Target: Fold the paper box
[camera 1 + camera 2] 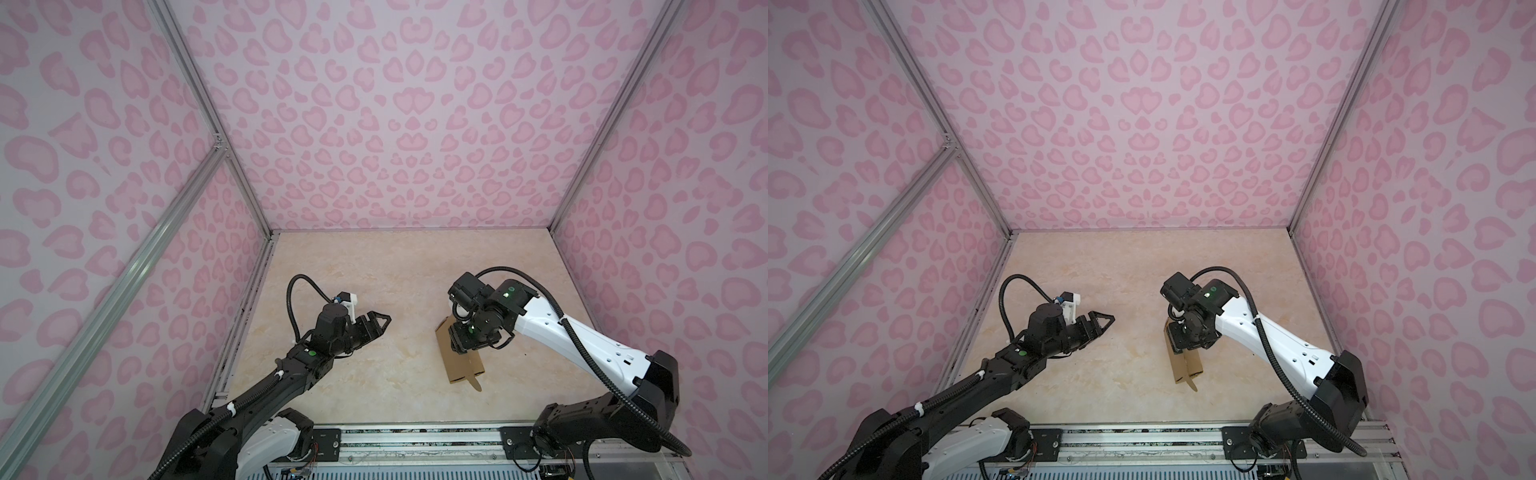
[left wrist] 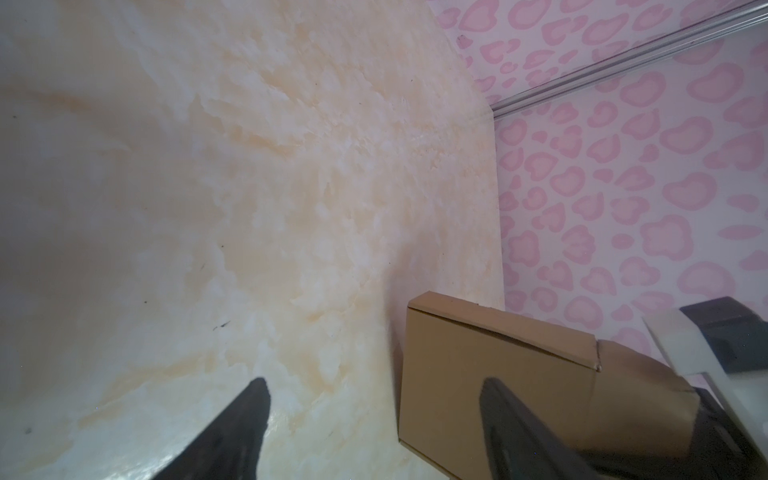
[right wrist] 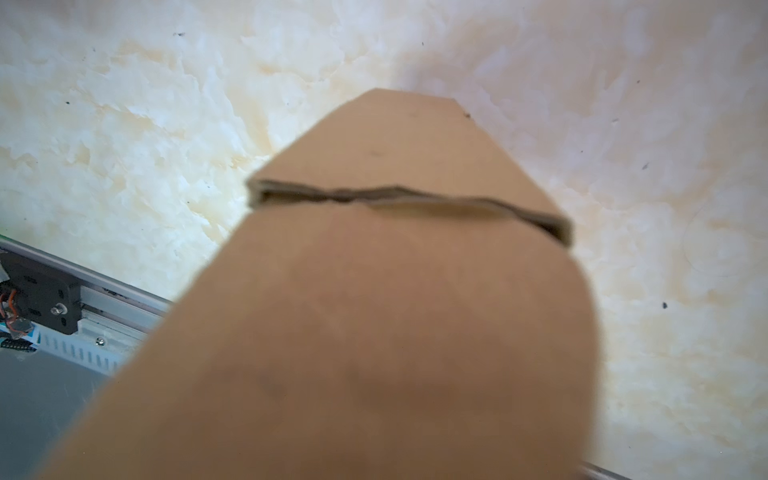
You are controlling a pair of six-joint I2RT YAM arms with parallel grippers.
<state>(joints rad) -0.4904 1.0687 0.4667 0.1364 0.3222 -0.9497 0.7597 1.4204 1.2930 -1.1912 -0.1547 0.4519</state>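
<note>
— Top views, both: where does the box [image 1: 463, 365] sit?
— On the table [image 1: 374, 270], right of centre and toward the near edge. It is brown cardboard, folded into layers, with its long side running far to near. A rounded tab [image 1: 476, 384] sticks out at the near end.
— State of the right gripper [image 1: 457, 347]?
— It points down over the far half of the box. From above, the wrist hides the jaws. The right wrist view gives only blurred cardboard close to the lens, with a doubled edge across it. Whether it is grasping or has let go, I cannot tell.
— And the left gripper [image 1: 384, 322]?
— It hangs left of centre, well apart from the box and aimed right toward it. The left wrist view shows both fingers [image 2: 245, 415] spread with nothing between them: released.
</note>
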